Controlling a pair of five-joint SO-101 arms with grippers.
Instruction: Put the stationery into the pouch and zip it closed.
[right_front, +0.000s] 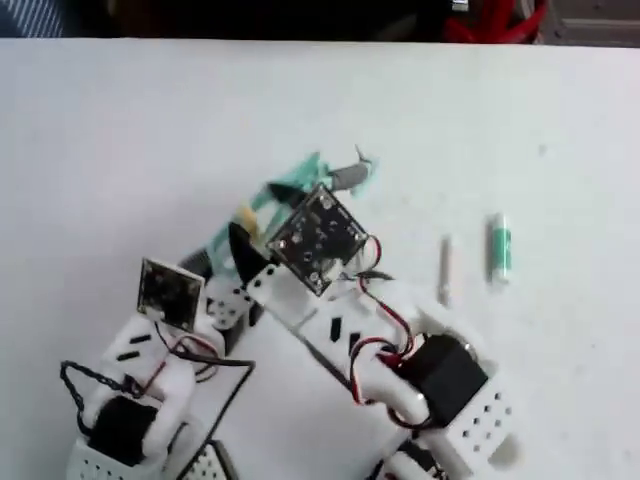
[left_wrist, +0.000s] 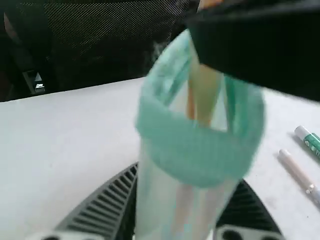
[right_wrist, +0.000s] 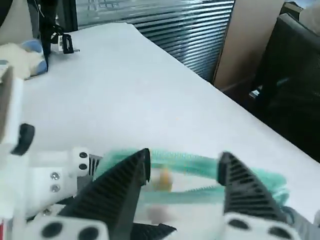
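The teal-rimmed clear pouch (right_front: 290, 192) stands open between the two arms. My left gripper (left_wrist: 177, 215) is shut on its clear body (left_wrist: 200, 145), one finger on each side. A yellow-orange pencil (left_wrist: 202, 95) sticks up inside it. My right gripper (right_wrist: 182, 185) is open just above the pouch's rim (right_wrist: 195, 162), with the yellow pencil end (right_wrist: 162, 180) between its fingers but not touched. Its dark body (left_wrist: 260, 40) hangs over the mouth. On the table to the right lie a white pen (right_front: 446, 268) (left_wrist: 297, 172) and a green-and-white marker (right_front: 499, 247) (left_wrist: 311, 141).
The pouch's grey zipper pull (right_front: 350, 176) points to the right. The white table (right_front: 120, 130) has free room to the left and behind. Arm cables (right_front: 150, 375) trail near the front edge. A small black clip (right_wrist: 62, 44) lies far off.
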